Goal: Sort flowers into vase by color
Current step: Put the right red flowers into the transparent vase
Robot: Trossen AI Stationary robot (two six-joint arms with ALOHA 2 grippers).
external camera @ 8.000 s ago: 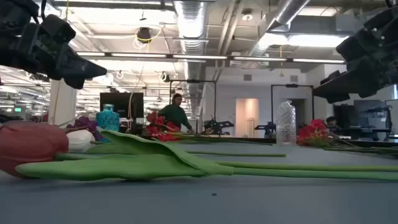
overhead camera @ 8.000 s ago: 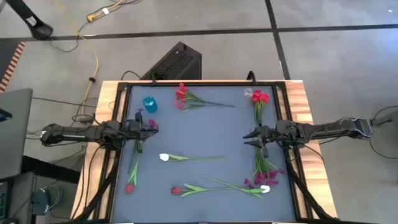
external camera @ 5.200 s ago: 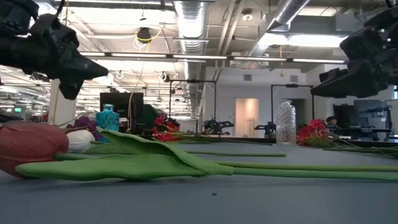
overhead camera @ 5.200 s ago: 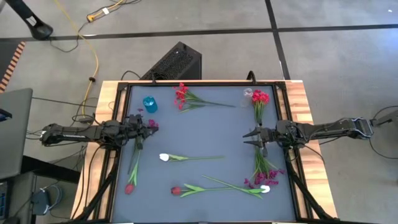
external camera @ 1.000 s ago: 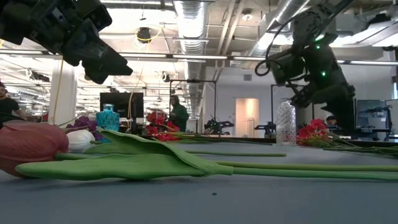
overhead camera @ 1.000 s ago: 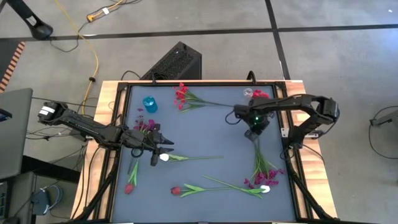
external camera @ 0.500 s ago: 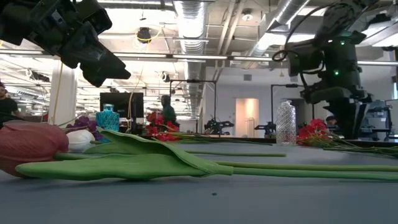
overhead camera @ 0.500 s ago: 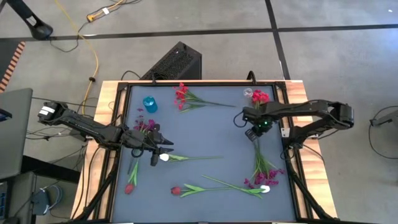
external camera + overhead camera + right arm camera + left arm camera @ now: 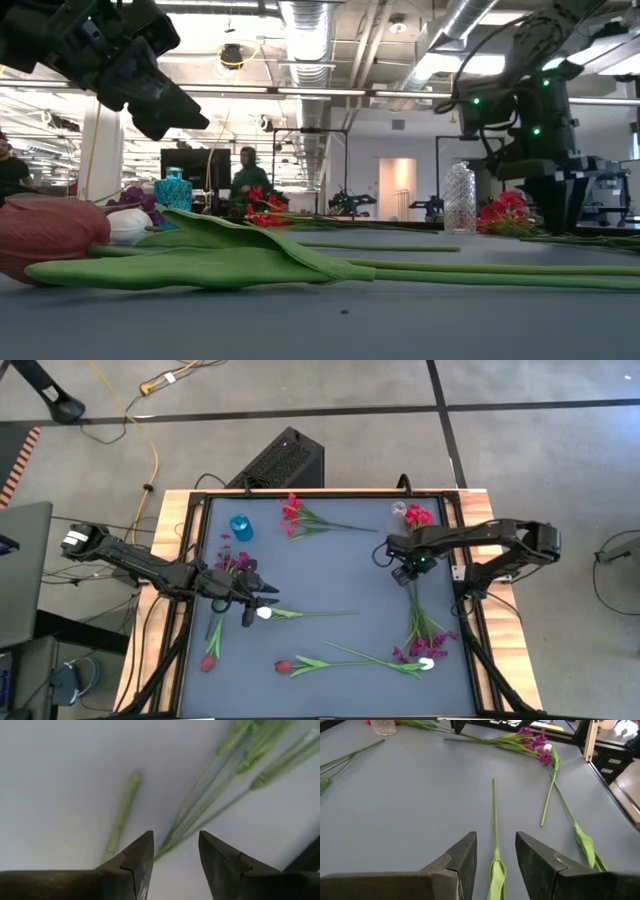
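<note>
My left gripper (image 9: 258,602) is open, well above the white tulip (image 9: 264,613). In the left wrist view the fingers (image 9: 494,854) stand on either side of its green stem (image 9: 495,805); I see no touch. My right gripper (image 9: 404,573) is open and points down over the stem ends (image 9: 200,815) below the red cluster (image 9: 418,515), touching nothing. A blue vase (image 9: 240,527) stands at the far left, a clear glass vase (image 9: 399,510) at the far right. All the flowers lie flat on the grey mat.
A red spray (image 9: 292,515) lies at the far middle and a magenta spray (image 9: 235,563) beside my left arm. Red tulips (image 9: 209,660) (image 9: 283,666) and a magenta and white bunch (image 9: 425,655) lie near the front edge. A person (image 9: 246,185) shows in the room behind.
My right gripper has gone down toward the mat and a little toward the far edge, tipping until it points down over the stem ends below the red cluster. It stays open and empty.
</note>
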